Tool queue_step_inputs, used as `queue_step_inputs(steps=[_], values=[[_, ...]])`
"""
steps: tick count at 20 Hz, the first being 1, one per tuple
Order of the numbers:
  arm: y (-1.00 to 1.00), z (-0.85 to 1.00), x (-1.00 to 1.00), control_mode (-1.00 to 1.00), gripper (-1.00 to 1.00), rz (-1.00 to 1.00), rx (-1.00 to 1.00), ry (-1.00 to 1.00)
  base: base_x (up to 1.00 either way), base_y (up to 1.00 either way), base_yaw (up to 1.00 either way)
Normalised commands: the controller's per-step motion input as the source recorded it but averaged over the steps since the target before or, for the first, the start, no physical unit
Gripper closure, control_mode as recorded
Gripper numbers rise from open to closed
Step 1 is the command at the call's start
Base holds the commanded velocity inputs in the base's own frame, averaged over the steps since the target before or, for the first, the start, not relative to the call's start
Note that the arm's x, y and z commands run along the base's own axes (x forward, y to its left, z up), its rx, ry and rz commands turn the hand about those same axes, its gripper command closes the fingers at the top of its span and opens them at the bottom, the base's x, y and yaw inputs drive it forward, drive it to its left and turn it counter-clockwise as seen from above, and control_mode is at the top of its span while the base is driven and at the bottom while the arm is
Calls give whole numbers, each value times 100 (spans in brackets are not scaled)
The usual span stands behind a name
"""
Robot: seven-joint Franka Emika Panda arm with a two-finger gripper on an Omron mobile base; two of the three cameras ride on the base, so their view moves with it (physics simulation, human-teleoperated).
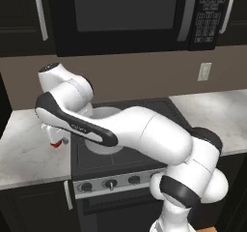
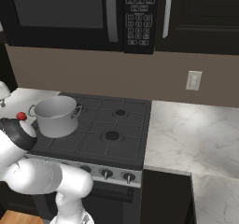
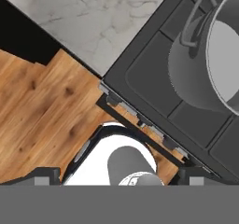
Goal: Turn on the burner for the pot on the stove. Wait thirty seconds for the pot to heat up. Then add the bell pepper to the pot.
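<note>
Right base view: one pot on the stove, one bell pepper left of it; jaws apart.

A home kitchen: a black stove under a microwave, flanked by marble counters.

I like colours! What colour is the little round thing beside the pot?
Bright red. The bell pepper shows best in the right base view.
</note>
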Motion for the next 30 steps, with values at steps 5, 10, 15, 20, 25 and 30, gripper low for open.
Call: queue_step_inputs(steps=[5, 10, 15, 20, 25, 30], values=[[18, -31, 37, -100, -100, 0, -9, 3, 0, 0, 0], [22, -32, 32, -100, -100, 2, -1, 3, 0, 0, 0], [24, -31, 39, -100, -100, 4, 0, 2, 0, 0, 0], [23, -26, 41, -100, -100, 4, 0, 0, 0, 0, 0], [25, -19, 36, -100, -100, 6, 0, 0, 0, 0, 0], [14, -14, 33, -100, -100, 4, 0, 0, 0, 0, 0]])
